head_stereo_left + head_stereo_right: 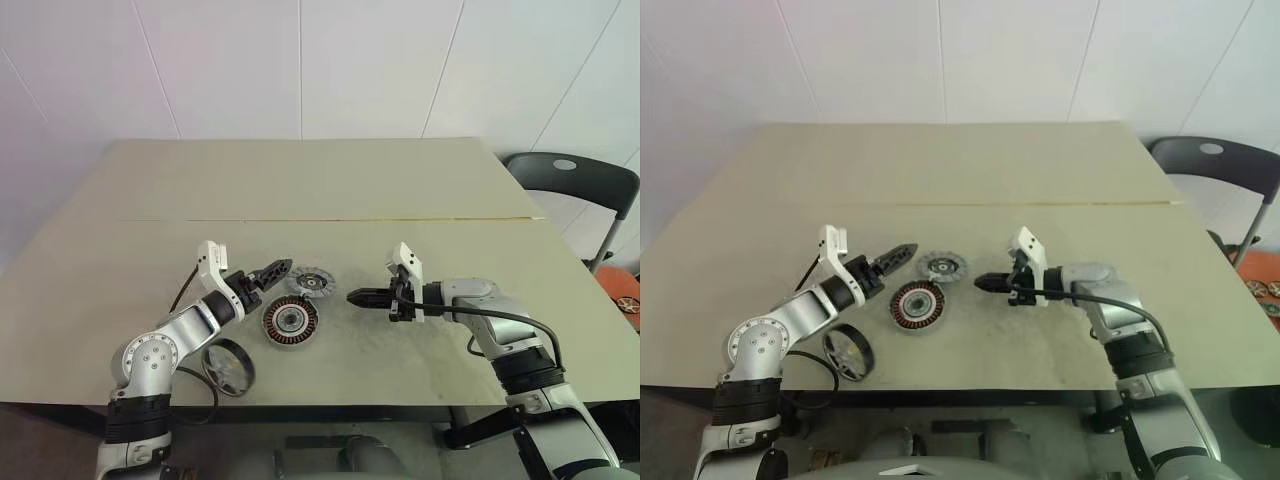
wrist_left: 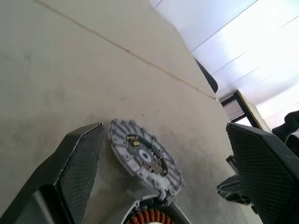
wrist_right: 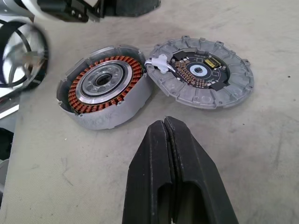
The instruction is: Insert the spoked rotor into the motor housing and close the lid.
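- Left gripper (image 1: 272, 272) has its fingers spread wide with nothing in them, hovering just over the housing (image 1: 291, 321), with the lid (image 1: 311, 282) just past its tips.
- Right gripper (image 1: 362, 297) is pinched closed and empty, pointing at the lid from the other side.
- The rotor (image 1: 229, 367) sits tilted on the table back by the left arm's elbow, well behind that gripper, so I reckon the left arm fetches it.

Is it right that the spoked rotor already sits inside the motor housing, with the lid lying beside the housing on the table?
Not quite. The spoked rotor lies on the table apart from the motor housing, near the front edge, as the left eye view shows. The lid does lie beside the housing.
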